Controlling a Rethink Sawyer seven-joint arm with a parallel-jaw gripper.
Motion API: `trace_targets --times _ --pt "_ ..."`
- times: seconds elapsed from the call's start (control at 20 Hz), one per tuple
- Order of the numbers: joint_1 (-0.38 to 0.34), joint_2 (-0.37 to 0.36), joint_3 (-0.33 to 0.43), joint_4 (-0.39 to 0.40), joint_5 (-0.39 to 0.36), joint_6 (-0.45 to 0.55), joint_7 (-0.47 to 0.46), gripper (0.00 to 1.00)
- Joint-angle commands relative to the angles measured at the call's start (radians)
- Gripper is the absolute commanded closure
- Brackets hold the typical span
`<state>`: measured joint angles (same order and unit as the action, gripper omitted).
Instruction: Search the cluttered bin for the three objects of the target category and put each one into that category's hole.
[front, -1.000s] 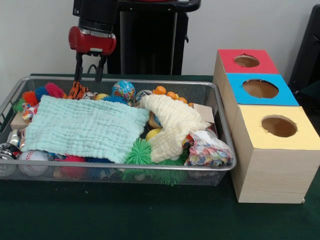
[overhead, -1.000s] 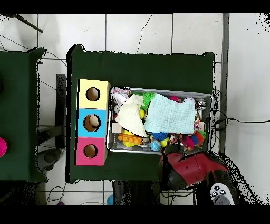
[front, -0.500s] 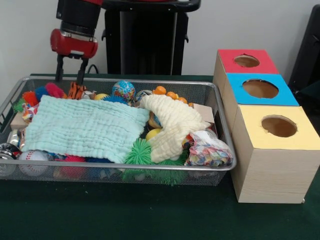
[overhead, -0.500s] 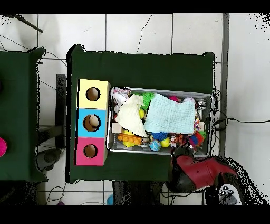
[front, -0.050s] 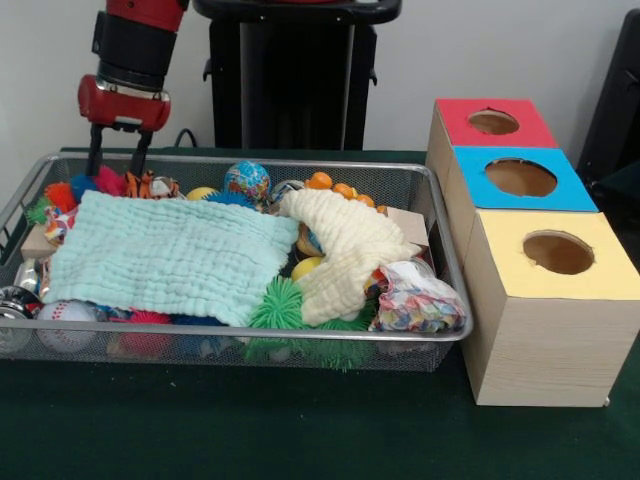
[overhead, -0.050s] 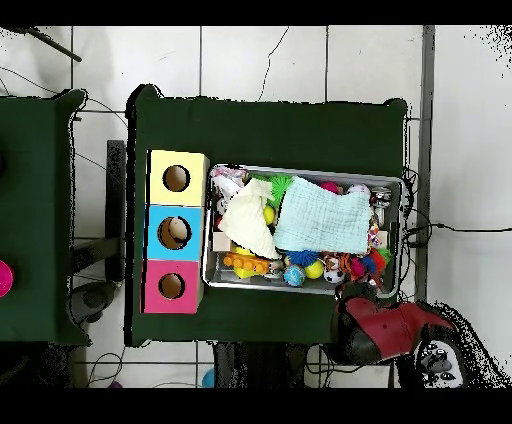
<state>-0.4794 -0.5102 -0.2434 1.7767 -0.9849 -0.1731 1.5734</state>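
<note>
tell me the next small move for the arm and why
Probably lower straight down: the gripper hangs open and empty over the bin's far corner, above the pink and orange fuzzy toys, with the mint cloth covering much of the rest.

The arm comes down from above, tilted a little, its black wrist section ending in a red housing that carries the tool (front, -0.050s: 114, 152). The tool points down at a slant. Its two thin dark fingers (front, -0.050s: 96, 150) hang parallel from the underside of the red housing with a clear gap between them, spread apart and holding nothing. From overhead the arm (overhead, -0.050s: 385, 330) shows as a bulky red and black mass, and the fingers themselves are hidden beneath it.
</note>
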Motion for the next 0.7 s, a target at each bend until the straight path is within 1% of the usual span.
trace_targets --times 0.05,0.25,0.4,0.6,0.7 --pt "0.028 0.107 -0.009 -0.067 0.070 -0.072 0.129 0.00" --pt "-0.006 0.071 0.049 -0.018 0.055 -0.012 0.139 0.00" --pt "-0.055 0.023 0.125 0.034 0.042 0.064 0.131 0.00" --pt "-0.076 -0.014 0.161 0.076 0.046 0.102 0.121 0.00" --pt "-0.103 -0.038 0.196 0.101 0.049 0.132 0.110 0.00"
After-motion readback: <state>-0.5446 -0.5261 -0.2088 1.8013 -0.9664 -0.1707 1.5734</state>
